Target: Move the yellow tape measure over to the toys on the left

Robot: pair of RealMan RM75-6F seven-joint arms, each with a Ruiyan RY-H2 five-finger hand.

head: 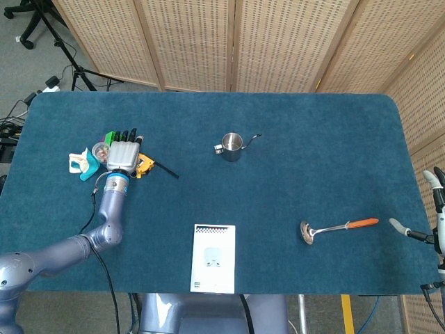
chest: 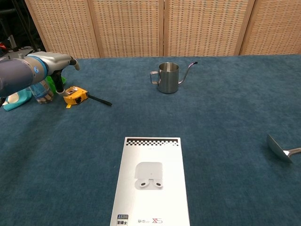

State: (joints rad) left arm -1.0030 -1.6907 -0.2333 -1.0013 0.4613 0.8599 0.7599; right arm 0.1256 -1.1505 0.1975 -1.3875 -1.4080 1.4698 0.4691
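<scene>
Nearest the robot lies a white booklet (chest: pixel 150 181). Farther right rests a ladle (head: pixel 338 227), with the right hand (head: pixel 436 209) at the table's edge, open and empty. Beyond, the left hand (head: pixel 124 153) hovers fingers apart, empty, over the yellow tape measure (chest: pixel 75 95) beside the toys (head: pixel 87 161). Farthest stands a steel kettle (chest: pixel 168 77).

On the blue surface (head: pixel 313 167) stand a steel gooseneck kettle (head: pixel 231 146) mid-back — a white earbuds box (head: pixel 213 257) at the near edge — and an orange-handled ladle (head: pixel 338 227) to the right.
</scene>
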